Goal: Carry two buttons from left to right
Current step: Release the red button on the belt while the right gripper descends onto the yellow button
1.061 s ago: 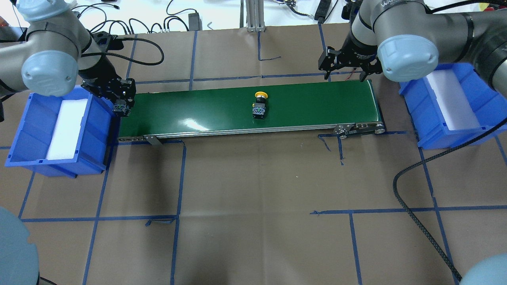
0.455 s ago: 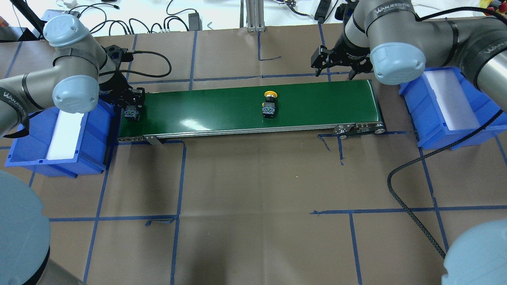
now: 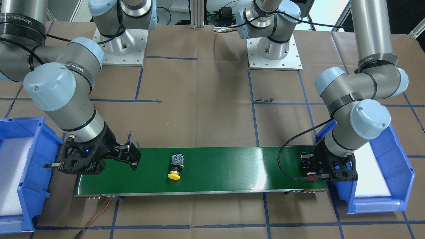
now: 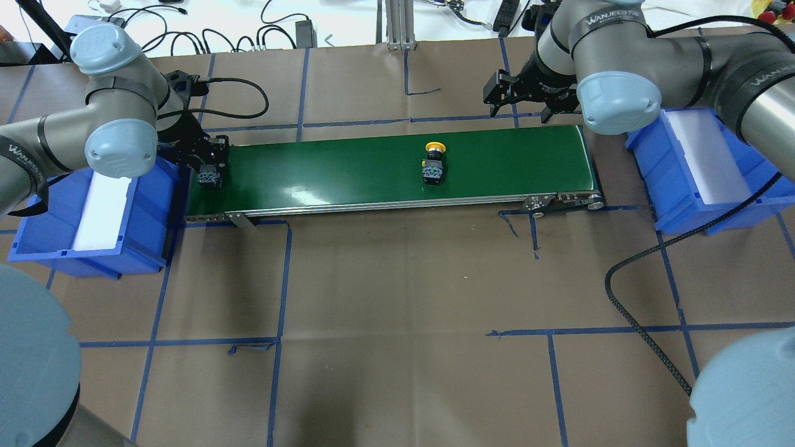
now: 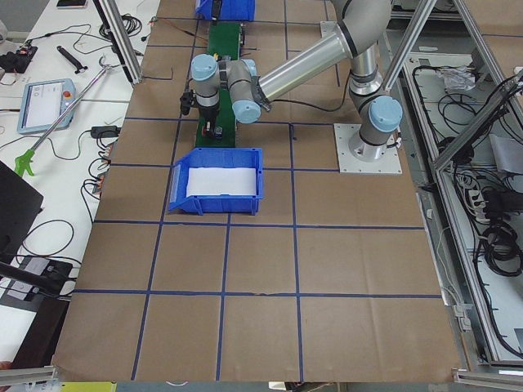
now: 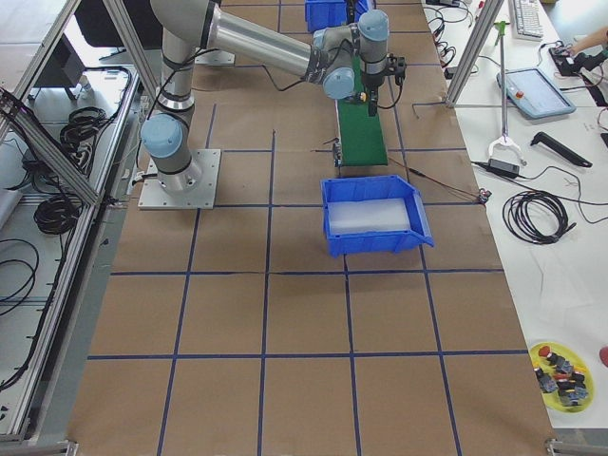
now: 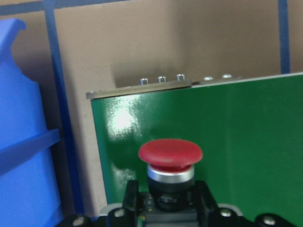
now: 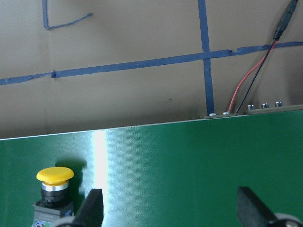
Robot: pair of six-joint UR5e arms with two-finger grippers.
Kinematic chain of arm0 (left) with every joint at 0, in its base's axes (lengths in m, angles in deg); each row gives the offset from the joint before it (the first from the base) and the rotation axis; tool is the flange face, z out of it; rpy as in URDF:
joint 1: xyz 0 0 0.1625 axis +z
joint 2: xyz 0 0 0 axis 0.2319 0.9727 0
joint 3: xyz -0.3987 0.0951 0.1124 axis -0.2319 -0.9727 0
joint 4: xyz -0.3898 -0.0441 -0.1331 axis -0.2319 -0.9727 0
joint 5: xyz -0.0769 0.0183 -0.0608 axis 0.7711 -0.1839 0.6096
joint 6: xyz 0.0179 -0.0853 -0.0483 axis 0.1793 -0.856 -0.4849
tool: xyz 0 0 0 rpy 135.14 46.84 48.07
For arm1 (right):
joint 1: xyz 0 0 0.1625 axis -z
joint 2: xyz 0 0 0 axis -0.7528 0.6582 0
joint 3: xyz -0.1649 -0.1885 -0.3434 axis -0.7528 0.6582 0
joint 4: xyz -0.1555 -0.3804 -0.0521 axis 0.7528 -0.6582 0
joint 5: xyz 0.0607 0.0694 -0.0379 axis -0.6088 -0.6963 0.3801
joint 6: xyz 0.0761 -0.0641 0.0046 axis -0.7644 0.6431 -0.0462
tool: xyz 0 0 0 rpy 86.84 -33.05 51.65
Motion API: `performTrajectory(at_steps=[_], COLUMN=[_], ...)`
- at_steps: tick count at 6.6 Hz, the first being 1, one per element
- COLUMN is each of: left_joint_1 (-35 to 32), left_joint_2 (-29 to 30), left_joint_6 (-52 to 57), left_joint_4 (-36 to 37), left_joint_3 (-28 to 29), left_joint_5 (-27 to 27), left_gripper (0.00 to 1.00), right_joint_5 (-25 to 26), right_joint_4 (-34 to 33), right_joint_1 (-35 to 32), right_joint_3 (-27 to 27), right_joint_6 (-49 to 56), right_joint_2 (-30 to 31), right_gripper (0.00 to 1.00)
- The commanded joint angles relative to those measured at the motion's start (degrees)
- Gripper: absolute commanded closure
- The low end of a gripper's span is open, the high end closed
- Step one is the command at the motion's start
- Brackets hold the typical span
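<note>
Yellow button [image 4: 433,166] slid frame-right; we'd pinch its rigid body with our open right pincer [image 4: 519,110], left pincer [image 4: 208,172] gripping red button [image 7: 170,156].

Overhead, front, side and close wrist views, all on conveyor belt [image 4: 348,161].

- "WANJEED" is showing in white on the black band [image 4: 605,17] circling the right arm, just behind the right gripper [image 4: 518,110].
- "WANJEED" is also showing on the black strap [image 4: 20,156] around the left arm, well back from the left gripper [image 4: 208,174].
</note>
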Motion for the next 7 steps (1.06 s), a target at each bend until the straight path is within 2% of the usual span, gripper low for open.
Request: performTrajectory(at_steps=[1, 2, 3, 4, 5, 7], left_joint_1=[-1.06, -1.16, -1.16, -1.25, -1.34, -1.51], left_joint_2=[-0.08, -0.17, -0.34, -1.65, -3.14, -8.83], left_joint_6=[-0.08, -0.08, 0.01, -0.08, -0.16, -0.17], left_joint_4=[-0.08, 0.01, -0.08, 0.01, -0.78, -7.25], left_joint_3=[-0.03, -0.03, 0.06, 0.23, 1.62, 2.25], left_joint_5=[-0.19, -0.02, -0.46, -0.63, -0.81, -0.72], left_gripper=[0.71, 0.07, 0.0, 0.0, 0.0, 0.0], right_joint_5=[0.15, -0.02, -0.02, -0.72, -5.08, -5.65], right_joint_4=[-0.23, -0.32, -0.32, -0.41, -0.49, -0.58], right_joint_1=[-0.08, -0.08, -0.08, -0.08, -0.08, -0.08], right_joint_3=[-0.18, -0.09, -0.27, -0.96, -1.14, -1.93], right_joint_6=[-0.05, -0.05, -0.05, -0.13, -0.13, -0.22], right_joint_2=[-0.21, -0.3, -0.48, -1.09, -1.7, -1.62], right_gripper=[0.0, 0.0, 0.0, 0.0, 0.0, 0.0])
